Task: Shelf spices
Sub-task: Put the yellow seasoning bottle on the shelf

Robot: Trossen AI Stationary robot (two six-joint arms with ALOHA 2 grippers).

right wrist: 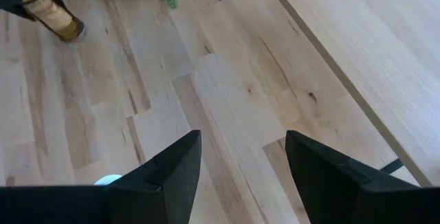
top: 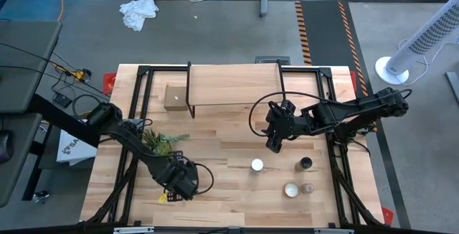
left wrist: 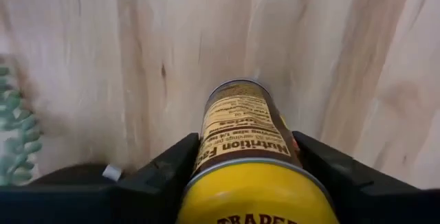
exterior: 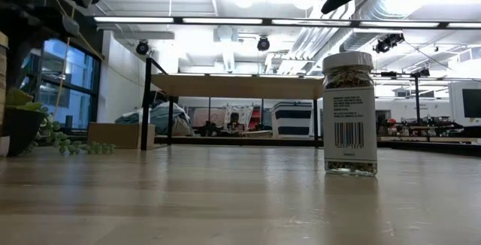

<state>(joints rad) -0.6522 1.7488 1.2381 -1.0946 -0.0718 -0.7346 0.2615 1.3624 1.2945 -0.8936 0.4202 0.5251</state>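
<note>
My left gripper [top: 178, 182] is near the table's near-left corner, shut on the mustard-yellow jar [left wrist: 244, 138], which also shows tilted in the right wrist view [right wrist: 53, 14]. My right gripper [right wrist: 240, 162] is open and hovers above the table's middle [top: 276, 139], in front of the shelf [top: 235, 85]. The shelf has a light plank top on black legs. The white-capped jar [top: 257, 165] stands upright on its base, large in the low view [exterior: 349, 113]. The dark black-capped jar [top: 306, 164] and the tiny pinkish jar [top: 308, 188] stand near the right side. My left gripper pinches the mustard-yellow jar between its two fingers [left wrist: 165, 172], on the labelled body just below the yellow cap [left wrist: 227, 152]. The jar lies along the fingers, cap toward the wrist and base [left wrist: 240, 86] pointing away. It is tilted; whether the base touches the table I cannot tell.
A small potted plant [top: 161, 142] sits just beyond my left gripper. A tan cardboard box [top: 174, 96] stands left of the shelf. A flat round white tin [top: 290, 189] lies beside the pinkish jar. Bare wood stretches between the plant and the white-capped jar.
</note>
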